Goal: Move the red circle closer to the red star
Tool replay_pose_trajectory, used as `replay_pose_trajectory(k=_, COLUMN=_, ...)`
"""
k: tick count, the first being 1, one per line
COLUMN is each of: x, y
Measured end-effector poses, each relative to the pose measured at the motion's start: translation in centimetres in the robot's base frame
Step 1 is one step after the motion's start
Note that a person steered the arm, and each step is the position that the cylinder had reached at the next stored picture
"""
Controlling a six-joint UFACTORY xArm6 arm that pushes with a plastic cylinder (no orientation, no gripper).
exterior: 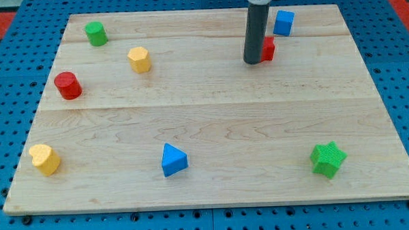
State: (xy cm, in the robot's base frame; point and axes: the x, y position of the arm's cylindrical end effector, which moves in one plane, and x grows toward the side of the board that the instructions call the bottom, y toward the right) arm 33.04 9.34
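The red circle (68,85) lies near the board's left edge, in the upper half. The red star (268,48) sits near the view's top, right of centre; the rod hides most of it, so its shape is hard to make out. My tip (252,61) rests on the board right beside the red star's left side, seemingly touching it. The tip is far to the right of the red circle.
A blue cube (284,22) sits just above and right of the red star. A green cylinder (96,33) and a yellow hexagon (139,59) lie near the red circle. A yellow heart (45,159), a blue triangle (173,160) and a green star (327,158) lie along the bottom of the wooden board (211,121).
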Motion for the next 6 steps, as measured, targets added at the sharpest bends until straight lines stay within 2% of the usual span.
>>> replay_pose_trajectory(k=1, x=-0.9, y=3.5)
replay_pose_trajectory(k=3, x=-1.2, y=2.5)
replay_pose_trajectory(k=4, x=7.0, y=-4.1)
replay_pose_trajectory(k=5, x=12.4, y=-18.5)
replay_pose_trajectory(k=6, x=14.0, y=-25.0)
